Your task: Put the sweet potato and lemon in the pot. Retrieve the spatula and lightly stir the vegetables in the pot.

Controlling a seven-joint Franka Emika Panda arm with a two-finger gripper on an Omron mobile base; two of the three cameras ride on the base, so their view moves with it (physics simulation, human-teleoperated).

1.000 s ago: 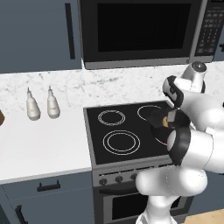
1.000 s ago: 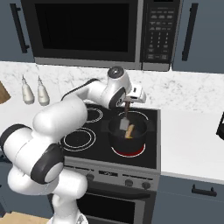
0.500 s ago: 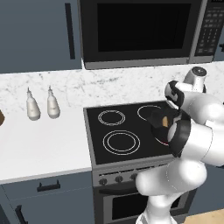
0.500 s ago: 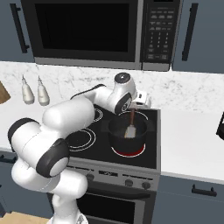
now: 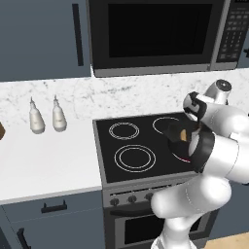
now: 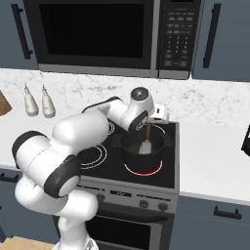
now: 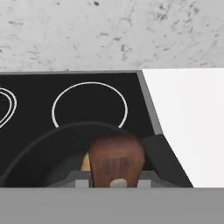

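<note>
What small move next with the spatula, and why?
Probably a gentle sideways sweep. The gripper is shut on the spatula, whose blade is already down inside the pot on the glowing burner, so stirring looks like what's left.

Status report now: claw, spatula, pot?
Claw shut on spatula. Blade down inside pot, on front right burner. Nothing in the way.

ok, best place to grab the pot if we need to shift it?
By the side handle on the pot, coming in from the right: it juts out flat past the rim there. From above is blocked for now, since the hand holds the spatula upright inside.
</note>
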